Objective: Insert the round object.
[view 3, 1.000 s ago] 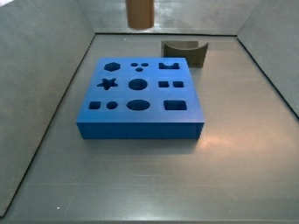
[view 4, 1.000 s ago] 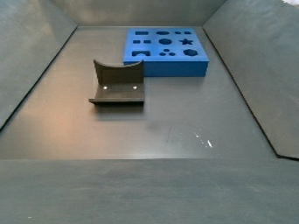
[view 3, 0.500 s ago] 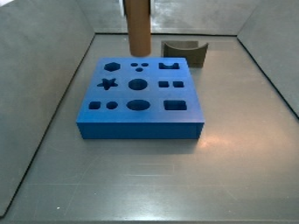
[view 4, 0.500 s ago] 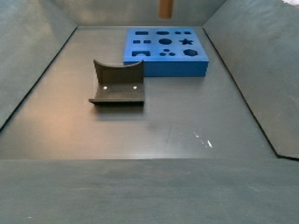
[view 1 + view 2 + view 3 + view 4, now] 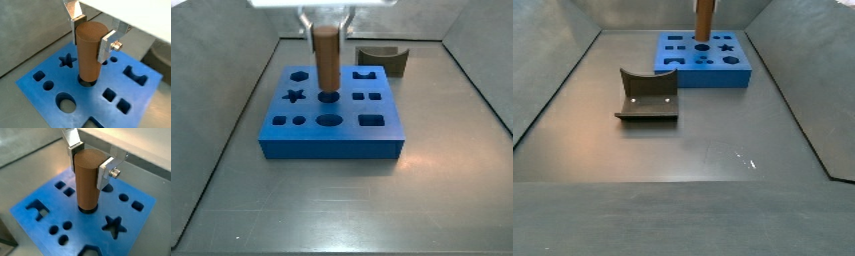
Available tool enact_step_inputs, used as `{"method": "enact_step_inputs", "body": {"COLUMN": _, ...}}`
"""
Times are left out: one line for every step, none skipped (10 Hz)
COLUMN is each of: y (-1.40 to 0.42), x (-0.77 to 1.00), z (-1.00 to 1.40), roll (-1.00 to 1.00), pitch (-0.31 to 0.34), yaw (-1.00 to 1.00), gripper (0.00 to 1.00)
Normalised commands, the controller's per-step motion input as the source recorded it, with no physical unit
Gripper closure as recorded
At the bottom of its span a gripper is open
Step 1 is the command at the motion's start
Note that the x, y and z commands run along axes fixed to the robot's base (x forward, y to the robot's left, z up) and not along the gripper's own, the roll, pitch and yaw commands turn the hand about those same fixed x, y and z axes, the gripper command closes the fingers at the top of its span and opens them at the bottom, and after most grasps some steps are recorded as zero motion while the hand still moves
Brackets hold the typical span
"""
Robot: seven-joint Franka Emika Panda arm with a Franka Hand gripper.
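My gripper (image 5: 93, 34) is shut on the round object (image 5: 90, 52), a slim brown cylinder peg, near its upper end. The peg stands upright, and its lower end hangs just above the round middle hole of the blue block (image 5: 73, 95). Both wrist views show this; in one the gripper (image 5: 91, 161) grips the peg (image 5: 87, 183) over the block (image 5: 47, 225). In a side view the peg (image 5: 326, 62) hangs just above the block (image 5: 331, 110) under the gripper (image 5: 325, 28). In a side view the peg (image 5: 704, 22) is held above the block (image 5: 704, 58) at the far end.
The dark olive block with a curved notch (image 5: 382, 59) stands behind the blue block, and shows nearer in a side view (image 5: 647, 95). The blue block has several other shaped holes, among them a star (image 5: 113, 224) and an oval (image 5: 65, 104). Grey walls (image 5: 225, 130) ring the floor.
The peg has come down from above the far edge of the scene to just above the blue block. Its lower end is now just above the round middle hole. The gripper has come into a side view.
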Motion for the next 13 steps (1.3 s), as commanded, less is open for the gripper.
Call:
{"method": "enact_step_inputs", "body": {"y": -0.01, "x": -0.08, "z": -0.31, "roll": 0.0, "pitch": 0.0, "yaw": 0.0, "gripper": 1.0}}
{"method": "enact_step_inputs", "body": {"y": 0.0, "x": -0.01, "z": -0.23, "roll": 0.0, "pitch": 0.0, "yaw": 0.0, "gripper": 1.0}}
{"method": "enact_step_inputs", "body": {"y": -0.01, "x": 0.05, "z": -0.27, "roll": 0.0, "pitch": 0.0, "yaw": 0.0, "gripper": 1.0}}
{"method": "enact_step_inputs", "body": {"y": 0.0, "x": 0.35, "z": -0.31, "roll": 0.0, "pitch": 0.056, "yaw": 0.0, "gripper": 1.0}}
{"method": "enact_step_inputs", "body": {"y": 0.0, "x": 0.35, "z": -0.27, "roll": 0.08, "pitch": 0.091, "yaw": 0.0, "gripper": 1.0}}
{"method": "enact_step_inputs", "body": {"y": 0.0, "x": 0.27, "z": -0.27, "roll": 0.06, "pitch": 0.067, "yaw": 0.0, "gripper": 1.0}}
{"method": "enact_step_inputs", "body": {"y": 0.0, "x": 0.19, "z": -0.3, "roll": 0.05, "pitch": 0.026, "yaw": 0.0, "gripper": 1.0}}
{"method": "enact_step_inputs", "body": {"y": 0.0, "x": 0.07, "z": -0.33, "roll": 0.04, "pitch": 0.0, "yaw": 0.0, "gripper": 1.0}}
{"method": "enact_step_inputs", "body": {"y": 0.0, "x": 0.0, "z": -0.31, "roll": 0.05, "pitch": 0.0, "yaw": 0.0, "gripper": 1.0}}
{"method": "enact_step_inputs", "body": {"y": 0.0, "x": 0.0, "z": -0.29, "roll": 0.05, "pitch": -0.019, "yaw": -0.02, "gripper": 1.0}}
{"method": "enact_step_inputs", "body": {"y": 0.0, "x": 0.0, "z": -0.3, "roll": 0.06, "pitch": -0.043, "yaw": -0.03, "gripper": 1.0}}
{"method": "enact_step_inputs", "body": {"y": 0.0, "x": 0.0, "z": -0.31, "roll": 0.04, "pitch": -0.069, "yaw": -0.02, "gripper": 1.0}}
{"method": "enact_step_inputs", "body": {"y": 0.0, "x": 0.0, "z": -0.31, "roll": 0.0, "pitch": -0.099, "yaw": 0.0, "gripper": 1.0}}
